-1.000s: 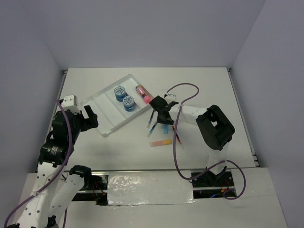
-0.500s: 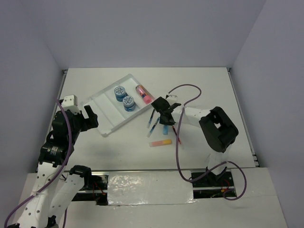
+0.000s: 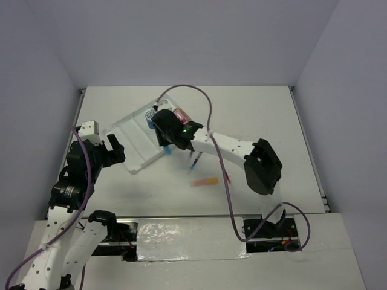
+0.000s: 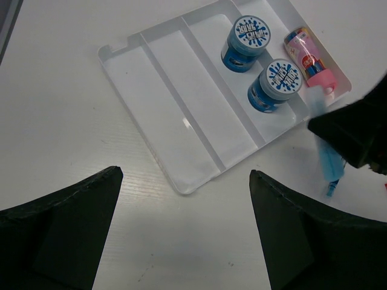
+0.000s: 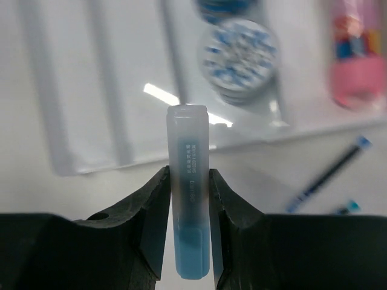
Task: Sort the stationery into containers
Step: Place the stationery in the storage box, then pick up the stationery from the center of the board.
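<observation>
My right gripper [image 5: 188, 174] is shut on the light-blue marker [image 5: 188, 136], holding it above the near edge of the white tray [image 5: 72, 109], just beside a blue tub [image 5: 239, 51]. From above, that gripper [image 3: 167, 144] hides the second tub; one blue tub [image 3: 149, 115] and the pink tube [image 3: 179, 113] show. In the left wrist view both tubs [image 4: 252, 35] [image 4: 277, 83] share one compartment, and the pink tube [image 4: 307, 55] lies in the outer one. The orange-yellow marker [image 3: 204, 182], blue pens [image 3: 195, 160] and red pen [image 3: 227, 176] lie on the table. My left gripper [image 4: 184, 181] stands open beside the tray.
The two left compartments of the tray [image 4: 163, 103] hold nothing. The right arm's purple cable [image 3: 208, 115] arcs over the tray's far corner. Grey walls close in the white table [image 3: 260, 115] at the back and sides.
My right gripper closed on the light-blue marker, lifted it off the table and carried it left to the tray. The left arm has not moved.
</observation>
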### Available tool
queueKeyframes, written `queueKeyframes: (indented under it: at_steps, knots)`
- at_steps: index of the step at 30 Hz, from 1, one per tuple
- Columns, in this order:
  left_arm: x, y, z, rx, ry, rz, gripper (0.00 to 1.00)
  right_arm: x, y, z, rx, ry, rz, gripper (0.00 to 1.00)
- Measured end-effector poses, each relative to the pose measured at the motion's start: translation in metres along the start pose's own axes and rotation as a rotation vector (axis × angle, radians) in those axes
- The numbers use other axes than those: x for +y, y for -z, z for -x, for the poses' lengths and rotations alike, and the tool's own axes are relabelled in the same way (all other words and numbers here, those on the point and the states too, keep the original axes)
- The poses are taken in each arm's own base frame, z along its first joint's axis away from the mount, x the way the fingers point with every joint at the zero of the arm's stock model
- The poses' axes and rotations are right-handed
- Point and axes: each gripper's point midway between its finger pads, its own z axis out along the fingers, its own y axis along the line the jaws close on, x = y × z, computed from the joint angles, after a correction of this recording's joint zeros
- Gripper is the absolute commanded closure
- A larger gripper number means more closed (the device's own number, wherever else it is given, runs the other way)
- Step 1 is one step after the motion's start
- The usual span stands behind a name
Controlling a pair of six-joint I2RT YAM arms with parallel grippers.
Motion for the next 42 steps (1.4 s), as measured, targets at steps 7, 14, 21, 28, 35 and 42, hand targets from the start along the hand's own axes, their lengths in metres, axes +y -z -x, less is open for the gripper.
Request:
queueKeyframes:
  at_steps: [7, 14, 21, 28, 35, 42]
  knots:
    - [0.001, 0.000, 0.000, -0.001, 0.000, 0.008, 0.01, 0.101, -0.043, 0.039, -0.071, 0.214, 0.272, 0.75]
    - [0.002, -0.002, -0.001, 0.005, -0.002, 0.012, 0.01, 0.116, -0.077, 0.047, -0.095, 0.296, 0.316, 0.52]
    - [0.002, -0.002, -0.001, 0.005, -0.002, 0.012, 0.01, 0.104, -0.090, 0.038, -0.067, 0.295, 0.307, 0.00]
    - [0.002, -0.001, -0.001, 0.004, -0.002, 0.010, 0.01, 0.048, -0.055, 0.011, 0.002, 0.205, 0.160, 0.00]
    - [0.001, 0.000, 0.000, -0.001, -0.001, 0.008, 0.01, -0.041, 0.071, 0.020, -0.058, -0.352, -0.176, 0.00]
    - [0.001, 0.001, 0.001, -0.007, 0.000, 0.007, 0.01, -0.086, 0.071, -0.069, 0.114, -0.744, -0.544, 0.15]
